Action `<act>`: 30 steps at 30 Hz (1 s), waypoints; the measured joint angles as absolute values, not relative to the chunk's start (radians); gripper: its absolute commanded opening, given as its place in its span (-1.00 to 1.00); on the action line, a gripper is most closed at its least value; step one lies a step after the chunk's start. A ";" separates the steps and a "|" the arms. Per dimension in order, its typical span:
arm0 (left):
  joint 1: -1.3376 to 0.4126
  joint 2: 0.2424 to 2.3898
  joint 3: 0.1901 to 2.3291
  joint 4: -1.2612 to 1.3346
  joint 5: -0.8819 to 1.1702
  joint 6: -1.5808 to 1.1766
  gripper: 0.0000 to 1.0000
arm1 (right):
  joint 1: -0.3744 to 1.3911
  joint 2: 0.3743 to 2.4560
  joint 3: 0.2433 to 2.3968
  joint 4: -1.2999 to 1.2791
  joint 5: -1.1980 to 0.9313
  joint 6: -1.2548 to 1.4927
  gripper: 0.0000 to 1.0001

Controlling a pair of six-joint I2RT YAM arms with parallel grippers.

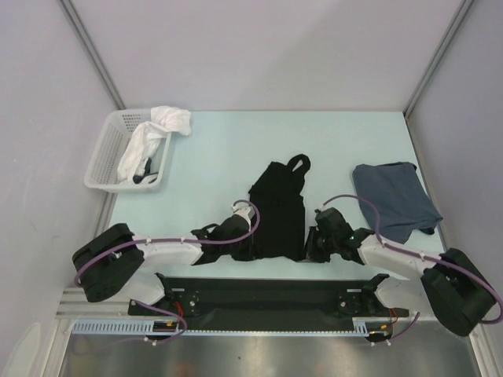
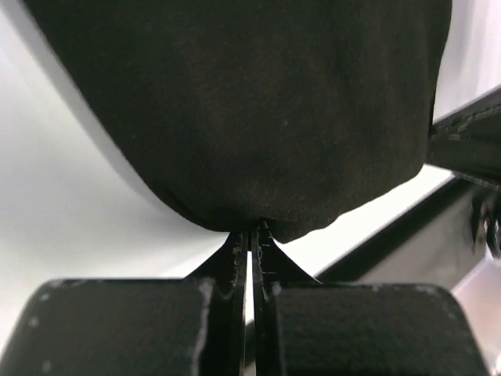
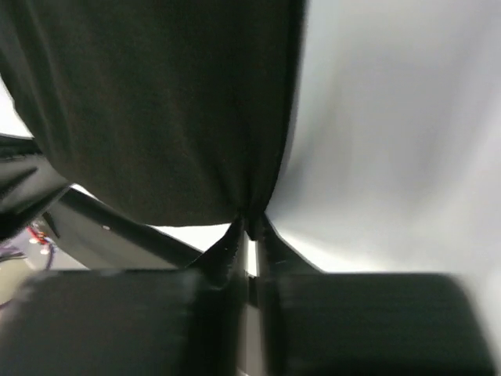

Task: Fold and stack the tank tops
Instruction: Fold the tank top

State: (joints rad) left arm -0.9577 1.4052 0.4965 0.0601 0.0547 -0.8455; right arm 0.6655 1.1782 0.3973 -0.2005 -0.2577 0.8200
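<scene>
A black tank top [image 1: 279, 208] lies lengthwise in the middle of the table, straps at the far end. My left gripper [image 1: 253, 250] is shut on its near left hem corner; in the left wrist view the black cloth [image 2: 250, 102] is pinched at the fingertips [image 2: 252, 231]. On the near right hem corner my right gripper [image 1: 309, 250] is shut as well, the black cloth [image 3: 156, 102] bunched between its tips [image 3: 249, 223]. A slate-blue tank top [image 1: 394, 198] lies folded at the right of the table, apart from both grippers.
A white lattice basket [image 1: 103, 161] stands at the far left with white cloth [image 1: 153, 133] draped over its rim. Grey walls close in the table on three sides. A black bar [image 1: 267, 294] runs along the near edge between the arm bases.
</scene>
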 measured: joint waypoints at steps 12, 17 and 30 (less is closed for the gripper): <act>-1.036 1.391 0.484 0.047 0.029 -0.935 -0.99 | 0.615 1.048 0.643 -0.578 -0.022 0.760 0.00; -1.037 1.370 0.461 0.054 0.027 -0.945 -0.99 | 0.585 1.268 0.945 -0.572 0.057 0.664 -0.12; -1.038 1.346 0.414 0.107 0.024 -0.969 -0.99 | 0.578 2.021 1.579 -0.508 0.142 0.584 -0.14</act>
